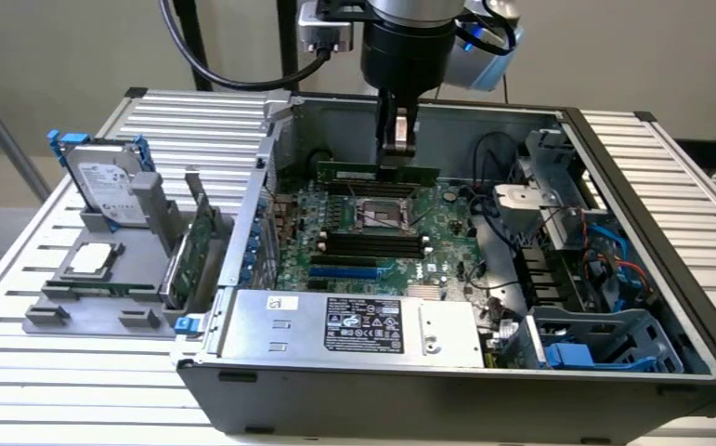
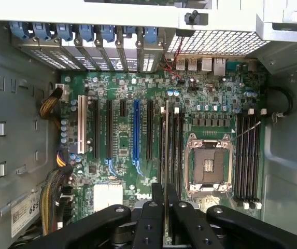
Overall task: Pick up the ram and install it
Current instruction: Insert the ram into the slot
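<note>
Clerk: Claw (image 1: 397, 156), black, two-fingered. Condition?

Checker: Clenched on the ram (image 1: 358, 173), a long, thin green circuit-board stick. It is gripped near mid-length, with the long edge level.

Clerk: Location of the stick?

Checker: Inside the open grey metal computer case (image 1: 482, 125). It sits over the green motherboard (image 1: 320, 200), at the far side of the square silver processor socket (image 1: 379, 212). In the wrist view the ram (image 2: 166, 145) appears edge-on between the fingers of the claw (image 2: 166, 189). There it runs parallel with the black memory slots (image 2: 174, 145) beside the processor socket (image 2: 209, 165) (contact with a slot cannot be told).

Clerk: Other stock?

Checker: One silver power supply box (image 1: 358, 323) with a black label, at the case's near edge. On the slatted aluminium worktop (image 1: 35, 372), to the exterior view's left of the case, stands one grey holder (image 1: 110, 295). It carries:
- a silver hard drive with blue rails (image 1: 108, 186), upright
- a taller green expansion card (image 1: 202, 246), on edge
- a small square silver processor chip (image 1: 91, 263), lying flat
</note>
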### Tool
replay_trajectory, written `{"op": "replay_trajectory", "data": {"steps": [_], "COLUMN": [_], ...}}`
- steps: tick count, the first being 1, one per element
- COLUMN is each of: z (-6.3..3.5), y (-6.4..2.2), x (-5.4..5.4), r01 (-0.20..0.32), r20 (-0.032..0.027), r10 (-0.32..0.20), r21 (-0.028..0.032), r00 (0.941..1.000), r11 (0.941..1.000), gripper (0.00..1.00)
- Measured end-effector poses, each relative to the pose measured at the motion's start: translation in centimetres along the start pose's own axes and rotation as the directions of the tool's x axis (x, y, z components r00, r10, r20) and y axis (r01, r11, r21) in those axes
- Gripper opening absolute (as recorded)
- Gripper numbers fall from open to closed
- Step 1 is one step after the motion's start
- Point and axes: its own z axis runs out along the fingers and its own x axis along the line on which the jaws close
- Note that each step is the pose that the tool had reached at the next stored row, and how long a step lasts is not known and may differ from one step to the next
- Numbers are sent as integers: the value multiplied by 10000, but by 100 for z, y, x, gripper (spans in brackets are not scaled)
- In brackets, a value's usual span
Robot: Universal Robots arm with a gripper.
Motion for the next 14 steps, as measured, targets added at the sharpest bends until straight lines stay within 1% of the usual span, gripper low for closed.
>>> {"op": "replay_trajectory", "data": {"steps": [4, 5, 14], "z": [5, 20, 185], "y": [0, -1, -15], "x": [0, 0, -23], "r01": [0, -1, -2], "r20": [-2, -17, -20], "r10": [0, 1, 2], "r21": [-1, -1, 0], "r00": [10000, 10000, 10000], "r11": [10000, 10000, 10000], "gripper": [0, 0, 0]}}
